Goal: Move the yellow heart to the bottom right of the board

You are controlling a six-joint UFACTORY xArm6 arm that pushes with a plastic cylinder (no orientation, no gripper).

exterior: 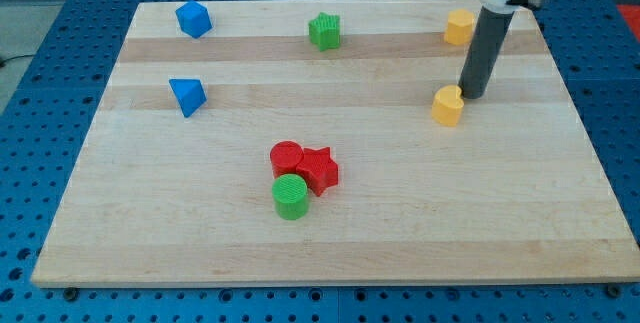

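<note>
On the right half of the counter (330, 253), toward the far side, we see my tip (473, 96) resting just beside the yellow heart (448, 106), on its far-right flank, touching it or nearly so. There is no pincer on this arm; the rod is bare and has hold of nothing. The heart sits well apart from the near right corner, so we judge the task barely begun. A second yellow block (459, 27), its shape unclear, stands farther away near the far right edge. The main risk, as we read it, lies in the contact side: a push from the far right would send the heart nearward but leftward, away from the target corner. An off-centre push could also spin the heart so that it slips past the rod. Overshoot near the right edge could carry it off the board. The red cylinder (286, 156), red star (320, 169) and green cylinder (291, 196) cluster to the left, clear of a direct path; a leftward drift would bring them into play.
</note>
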